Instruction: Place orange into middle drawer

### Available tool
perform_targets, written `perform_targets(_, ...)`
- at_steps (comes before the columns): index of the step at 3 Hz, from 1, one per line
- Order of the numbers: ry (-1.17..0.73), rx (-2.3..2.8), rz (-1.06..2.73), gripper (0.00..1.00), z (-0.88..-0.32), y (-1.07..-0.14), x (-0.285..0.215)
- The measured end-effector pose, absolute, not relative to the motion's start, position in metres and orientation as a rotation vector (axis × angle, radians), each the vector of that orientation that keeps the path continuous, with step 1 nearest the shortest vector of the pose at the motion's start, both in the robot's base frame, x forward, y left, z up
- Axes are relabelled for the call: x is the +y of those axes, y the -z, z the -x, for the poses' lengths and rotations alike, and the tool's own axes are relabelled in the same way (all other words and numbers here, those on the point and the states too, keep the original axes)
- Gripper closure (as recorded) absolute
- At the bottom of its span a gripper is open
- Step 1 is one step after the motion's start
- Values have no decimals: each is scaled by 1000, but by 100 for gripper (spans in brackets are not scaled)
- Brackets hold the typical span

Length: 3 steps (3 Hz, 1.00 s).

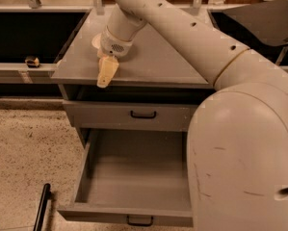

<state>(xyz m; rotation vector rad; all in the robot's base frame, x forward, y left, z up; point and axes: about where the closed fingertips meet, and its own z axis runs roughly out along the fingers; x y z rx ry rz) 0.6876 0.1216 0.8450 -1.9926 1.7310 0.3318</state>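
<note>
Gripper (106, 73): cream plastic, wedge-shaped, pointing down over front left edge of cabinet top (163, 64); jaw state not discernible. Orange: hidden from view, position not discernible. Middle drawer (134, 172): pulled open below, grey, boxy; smooth plain floor, tall side walls, small black handle on front. Bowl (96, 40): pale, shallow, rounded; partly behind arm (182, 28).
</note>
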Motion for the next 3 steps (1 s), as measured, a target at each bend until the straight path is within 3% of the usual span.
perform_targets(1,-340,1736,1977,24,-688,-838,121)
perform_targets(3,-452,1672,1933,65,-690,-822,114)
